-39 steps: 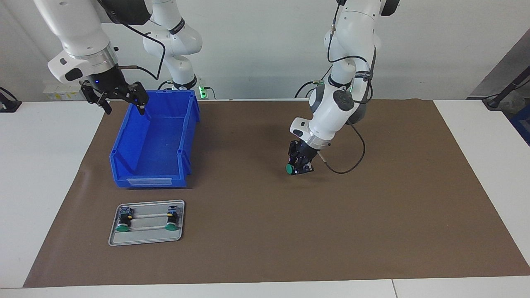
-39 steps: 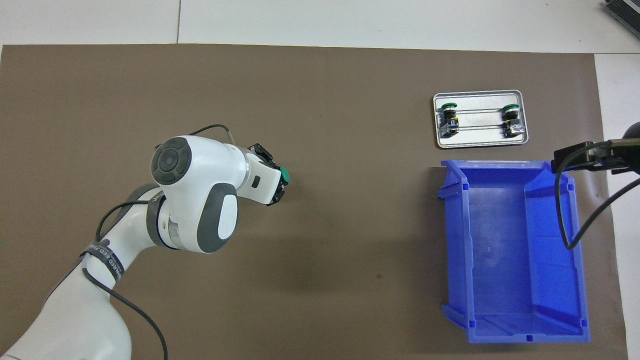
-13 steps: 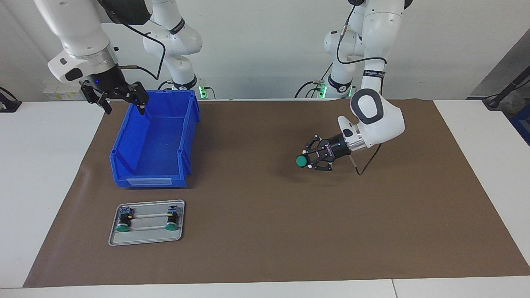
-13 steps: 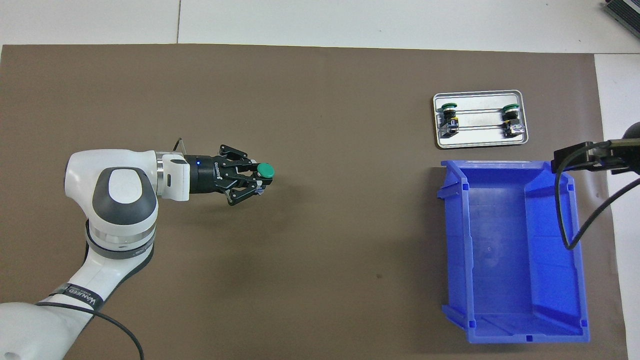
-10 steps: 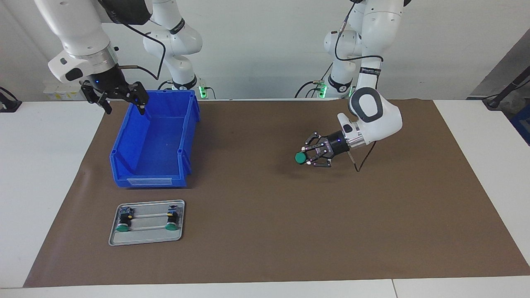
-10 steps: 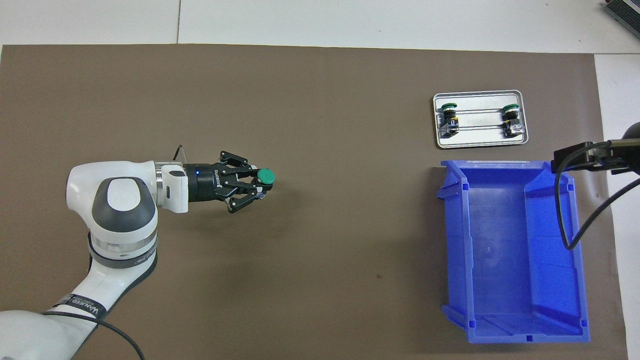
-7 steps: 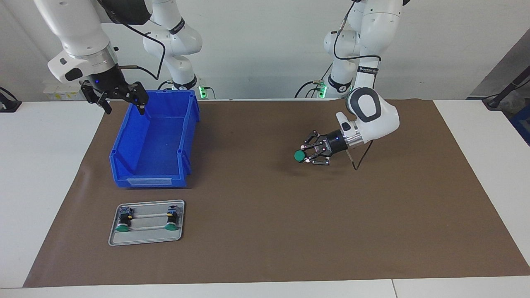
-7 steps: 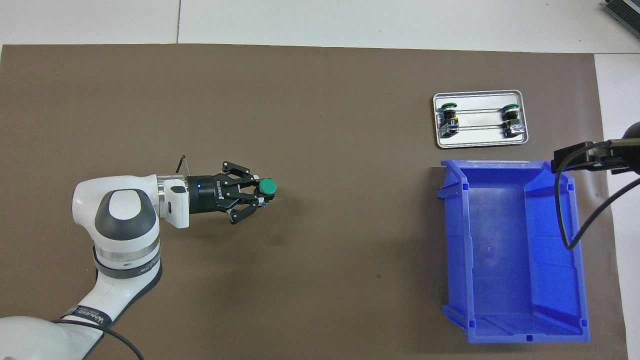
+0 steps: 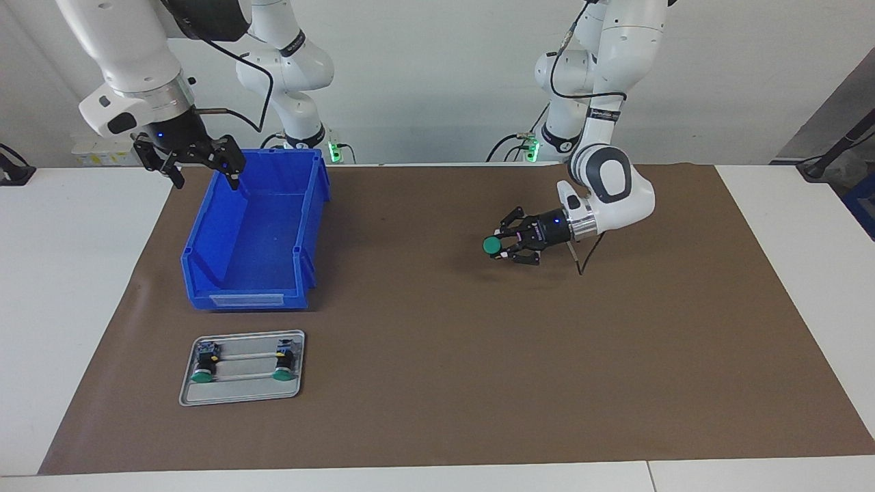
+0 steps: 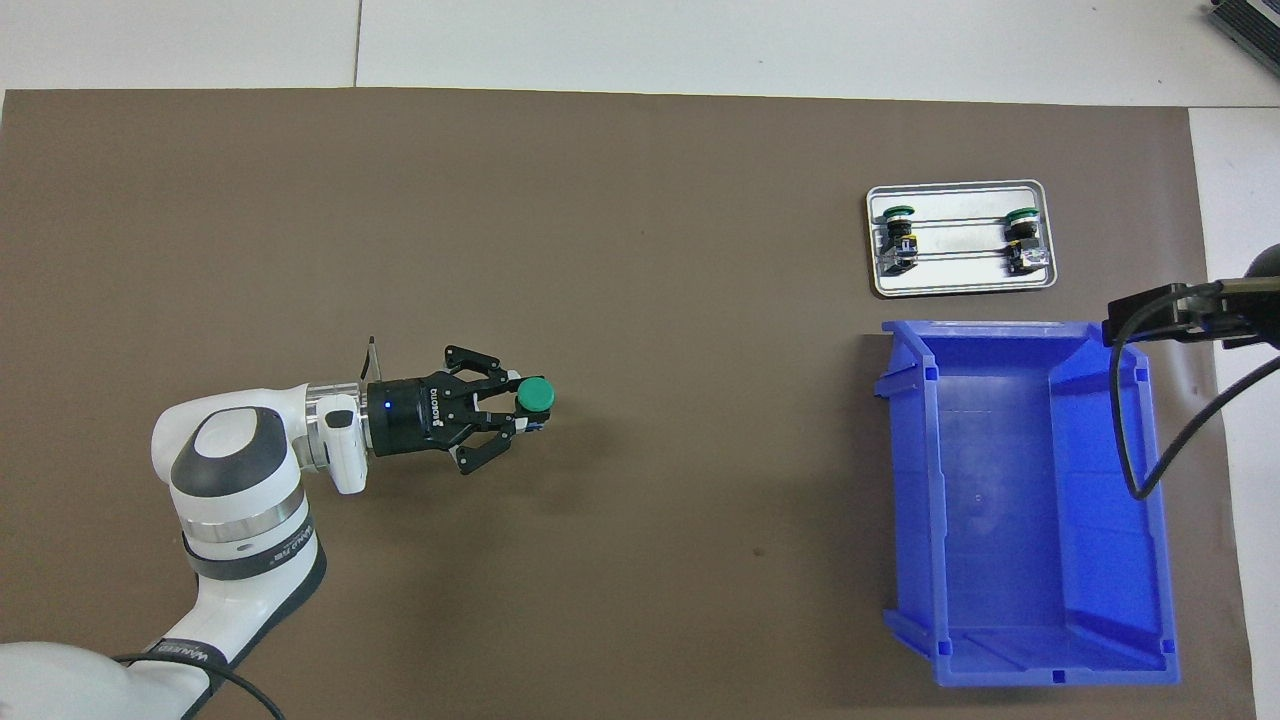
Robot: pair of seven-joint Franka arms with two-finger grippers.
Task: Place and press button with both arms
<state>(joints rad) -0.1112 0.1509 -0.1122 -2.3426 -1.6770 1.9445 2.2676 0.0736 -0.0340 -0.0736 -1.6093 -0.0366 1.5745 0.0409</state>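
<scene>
Small push-button with round flat green cap on a short black body [image 9: 492,245], gripped sideways by the body, cap left clear and turned up and toward the facing camera; middle of the frame in the facing view, left of centre in the overhead view [image 10: 535,396]. Held low over the bare brown mat [image 9: 437,383], seemingly not yet set down. Probably carried like this so the base can go onto the mat with the cap free for pressing.

Left gripper [image 9: 504,247], black, lying almost level, fingers clamped on the button's body, outer links splayed to either side; white left arm reaching in from the upper right of the facing view, from the lower left in the overhead view [image 10: 505,408].

Right gripper [image 9: 198,158] hanging at the upper left of the facing view, over the nearer corner of the open blue plastic bin [image 9: 254,229], fingers spread wide apart, holding nothing; only a sliver visible at the right edge of the overhead view. Waiting, probably for the pressing turn.

Bin at the left of the facing view, nothing visible inside. Farther from the robots than the bin, lower left of that view, a shallow grey metal tray [image 9: 240,395] with two more green-capped buttons [image 9: 203,364] lying on their sides, apparently spare stock.
</scene>
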